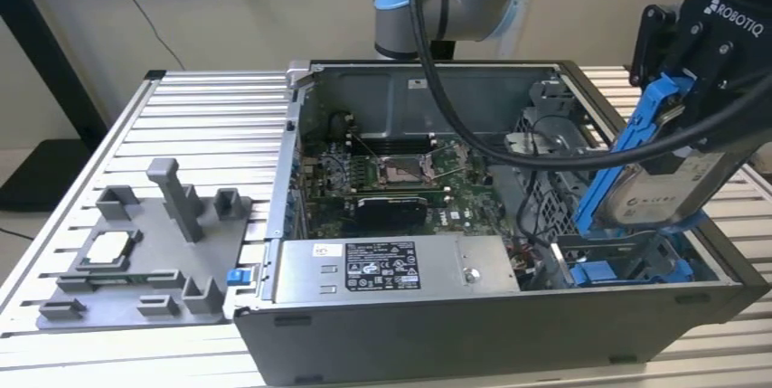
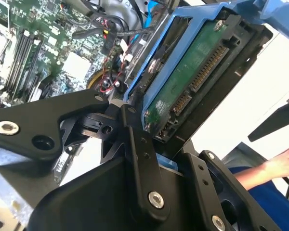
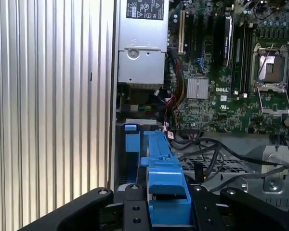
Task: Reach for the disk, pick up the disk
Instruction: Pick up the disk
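Blue plastic frames the disk, which hangs tilted in the air above the drive bay at the corner of the open computer case on the exterior view's right. The reach looks finished and the pick-up appears well along: the drive seems clear of its slot, its lower end just above the blue bay rails inside the case, though whether it touches them cannot be told.

The gripper holds the carrier at its upper end. In the first wrist view the black fingers stand close on either side of the blue carrier tab, pressed against it, so they are clamped on the disk rather than spread. The second wrist view shows the disk's green circuit board and its connector facing the camera, with the blue frame around it and the black finger linkage meeting its edge.

Judging from this, finishing the lift calls for a straight rise that keeps the tilted drive off the case wall and away from the black cables draped beside it.

Left of the case on the exterior view, a grey fixture sits on the ribbed metal counter. A person's hand shows at the edge of the second wrist view.
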You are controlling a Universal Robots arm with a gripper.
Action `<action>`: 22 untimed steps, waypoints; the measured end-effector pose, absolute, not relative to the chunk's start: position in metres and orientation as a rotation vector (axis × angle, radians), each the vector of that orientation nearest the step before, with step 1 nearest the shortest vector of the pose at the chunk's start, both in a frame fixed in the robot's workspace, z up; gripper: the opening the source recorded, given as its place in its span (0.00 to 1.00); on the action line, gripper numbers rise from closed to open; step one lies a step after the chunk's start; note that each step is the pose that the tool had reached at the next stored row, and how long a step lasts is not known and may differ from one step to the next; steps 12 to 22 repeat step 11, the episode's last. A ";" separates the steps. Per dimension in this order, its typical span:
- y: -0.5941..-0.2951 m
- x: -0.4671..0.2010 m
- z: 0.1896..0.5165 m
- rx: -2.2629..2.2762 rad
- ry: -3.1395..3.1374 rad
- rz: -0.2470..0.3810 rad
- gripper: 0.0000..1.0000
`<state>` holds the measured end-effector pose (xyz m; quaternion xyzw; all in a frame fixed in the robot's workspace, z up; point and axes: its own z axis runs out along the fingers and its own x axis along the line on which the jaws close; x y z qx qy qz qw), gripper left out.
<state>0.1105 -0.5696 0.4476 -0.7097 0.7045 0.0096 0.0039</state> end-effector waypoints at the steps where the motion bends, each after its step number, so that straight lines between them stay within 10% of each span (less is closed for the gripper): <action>1: -0.570 0.111 0.448 -2.223 2.209 0.029 0.00; 22: -0.571 0.111 0.448 -2.205 2.227 0.029 0.00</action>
